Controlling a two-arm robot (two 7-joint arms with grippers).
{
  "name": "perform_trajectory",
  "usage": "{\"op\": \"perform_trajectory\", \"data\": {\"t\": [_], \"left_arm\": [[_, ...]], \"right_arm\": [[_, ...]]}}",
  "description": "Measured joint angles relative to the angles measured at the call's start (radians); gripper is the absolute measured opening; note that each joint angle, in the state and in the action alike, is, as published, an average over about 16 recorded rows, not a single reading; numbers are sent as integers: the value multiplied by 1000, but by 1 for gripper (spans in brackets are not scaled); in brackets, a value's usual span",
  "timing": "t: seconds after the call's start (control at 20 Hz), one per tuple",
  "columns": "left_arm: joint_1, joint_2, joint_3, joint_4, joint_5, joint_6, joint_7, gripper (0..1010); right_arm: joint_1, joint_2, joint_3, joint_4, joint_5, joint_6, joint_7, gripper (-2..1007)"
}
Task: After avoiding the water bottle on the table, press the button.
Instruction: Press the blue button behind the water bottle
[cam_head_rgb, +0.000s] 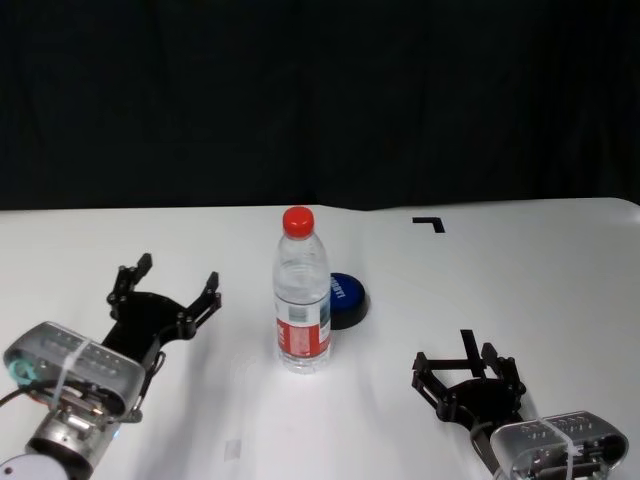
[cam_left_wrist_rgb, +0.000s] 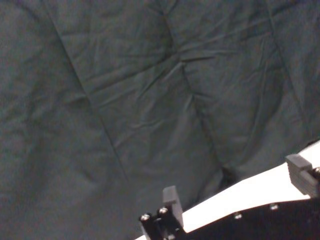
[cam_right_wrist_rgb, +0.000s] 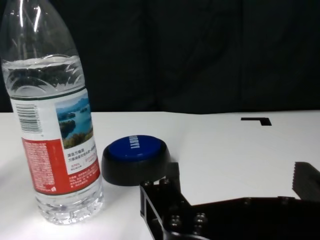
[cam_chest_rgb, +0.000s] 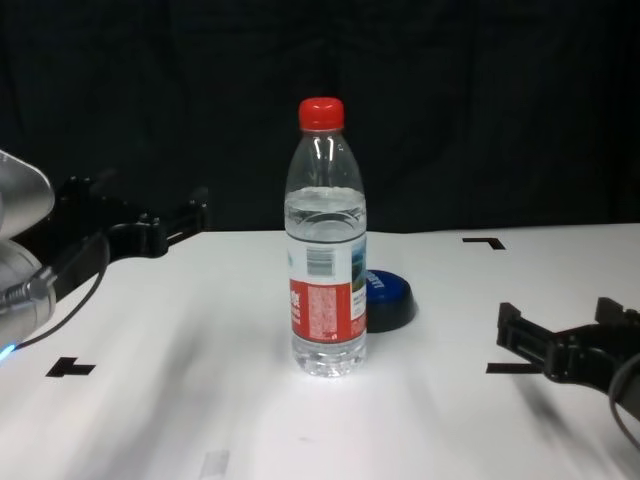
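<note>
The water bottle (cam_head_rgb: 302, 292) stood upright at frame centre on the table (cam_head_rgb: 520, 280), long axis vertical, red cap up, clear with a red, white and blue label. The button (cam_head_rgb: 346, 299), a low dark blue dome, sat just behind-right. Left gripper (cam_head_rgb: 166, 282) at lower left and right gripper (cam_head_rgb: 466, 367) at lower right both had fingers apart, empty.

water bottle (cam_head_rgb: 302, 292) before button (cam_head_rgb: 347, 299)

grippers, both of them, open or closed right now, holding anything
Left gripper: open, holding nothing, left of the water bottle.
Right gripper: open, holding nothing.
</note>
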Motion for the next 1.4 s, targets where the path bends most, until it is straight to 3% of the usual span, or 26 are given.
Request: {"op": "perform_trajectory", "data": {"t": [1.4], "left_arm": [[153, -50, -45, -163, 57, 39, 64, 1010]], "right_arm": [[0, 0, 0, 0, 0, 0, 0, 1003]]}}
